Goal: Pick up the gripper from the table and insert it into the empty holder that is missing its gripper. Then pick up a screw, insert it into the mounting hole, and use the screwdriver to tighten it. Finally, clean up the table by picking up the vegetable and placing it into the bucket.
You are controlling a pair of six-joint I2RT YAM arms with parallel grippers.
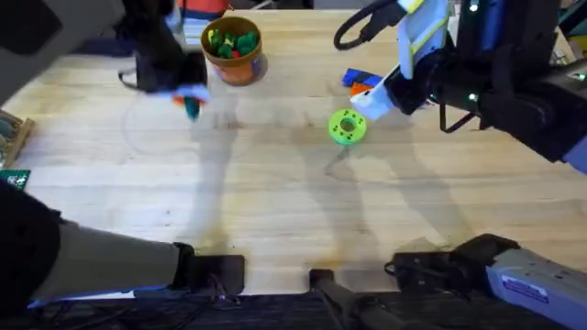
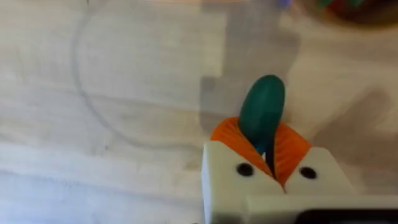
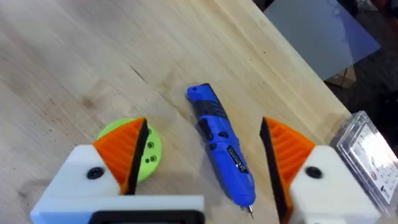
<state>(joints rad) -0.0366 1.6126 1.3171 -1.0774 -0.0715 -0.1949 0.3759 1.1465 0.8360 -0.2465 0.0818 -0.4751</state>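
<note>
While clamped in left gripper [image 2: 266, 155], vegetable [image 2: 262, 112] beside bucket [image 1: 233, 50]

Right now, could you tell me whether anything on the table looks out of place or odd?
Nothing looks spilled or damaged. The screwdriver lies flat on the table between the right gripper's open fingers, beside a lime-green disc. The left gripper holds the vegetable near the bucket, which already contains other toys.

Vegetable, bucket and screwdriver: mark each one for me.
vegetable [image 2: 263, 109], left wrist view, on its rounded green body.
bucket [image 1: 240, 70], overhead view, on its orange outer wall.
screwdriver [image 3: 219, 146], right wrist view, mid blue barrel.
</note>
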